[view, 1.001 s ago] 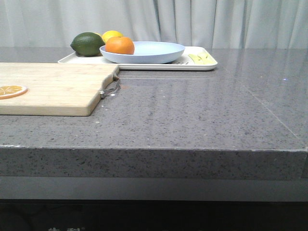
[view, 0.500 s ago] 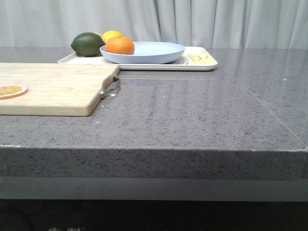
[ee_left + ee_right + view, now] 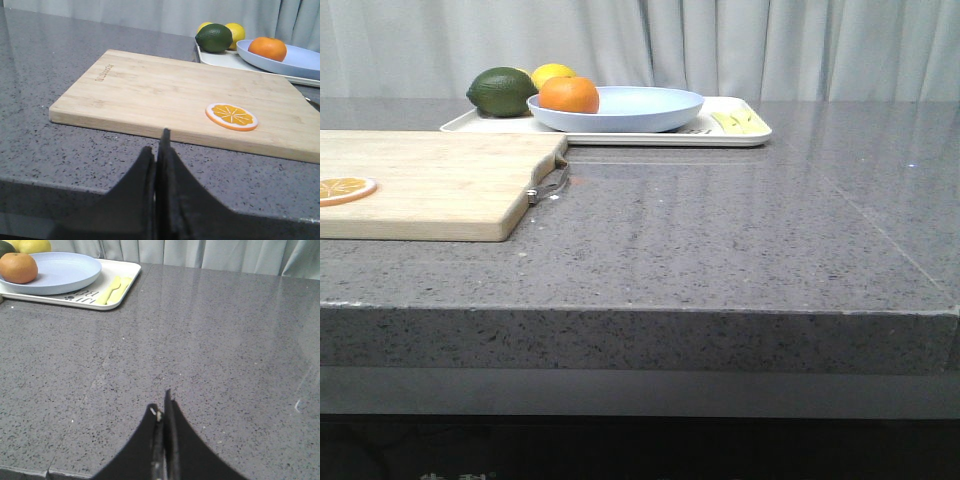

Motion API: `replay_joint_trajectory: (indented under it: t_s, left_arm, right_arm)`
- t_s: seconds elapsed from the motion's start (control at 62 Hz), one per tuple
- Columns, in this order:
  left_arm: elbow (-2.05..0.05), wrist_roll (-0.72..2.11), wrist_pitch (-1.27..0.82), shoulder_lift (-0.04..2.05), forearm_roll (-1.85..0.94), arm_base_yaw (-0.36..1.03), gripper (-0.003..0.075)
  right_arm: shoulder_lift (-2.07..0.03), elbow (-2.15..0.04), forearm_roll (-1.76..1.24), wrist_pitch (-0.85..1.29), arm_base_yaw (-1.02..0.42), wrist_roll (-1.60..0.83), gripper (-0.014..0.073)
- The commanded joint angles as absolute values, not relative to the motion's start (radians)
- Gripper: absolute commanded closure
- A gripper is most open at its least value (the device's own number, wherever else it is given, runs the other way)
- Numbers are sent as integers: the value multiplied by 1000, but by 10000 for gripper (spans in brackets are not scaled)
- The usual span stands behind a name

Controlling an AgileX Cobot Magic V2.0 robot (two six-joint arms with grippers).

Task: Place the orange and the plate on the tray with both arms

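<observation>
Orange (image 3: 569, 95) — round, firm, likely rollable — sits in pale blue shallow plate (image 3: 640, 105) on white rectangular tray (image 3: 735, 137); left gripper (image 3: 157, 155) and right gripper (image 3: 164, 412) both pressed together, holding nothing.

Grey speckled counter (image 3: 720, 240) carries tray (image 3: 620, 137) (far back) and cutting board (image 3: 430, 185).

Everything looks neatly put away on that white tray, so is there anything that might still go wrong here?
The orange sits near the plate's left edge, so a bump might roll it out. The plate sits inside the tray's front rim. Both tools, left and right, are shut and well clear.
</observation>
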State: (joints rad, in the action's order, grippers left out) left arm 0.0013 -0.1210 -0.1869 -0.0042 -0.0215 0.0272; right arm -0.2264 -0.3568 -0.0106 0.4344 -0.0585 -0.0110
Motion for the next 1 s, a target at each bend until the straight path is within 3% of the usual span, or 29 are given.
replay_joint_trajectory:
  t_s: [0.0,0.63,0.839,0.985]
  left_arm:
    - [6,-120,-98,-27,-31,24,738]
    - [6,-120,-98,-27,-31,24,738]
    - [6,-120,-98,-27,-31,24,738]
    - [6,-120,-98,-27,-31,24,738]
  right_arm:
    - [-234,-383,0,353,-56,-20,664]
    - [-226,-365,21,319,-56,-20,664]
    - [-129,-186,9,144,-52,-20,664]
    - [19,-44,-6,141,-52,-20,664]
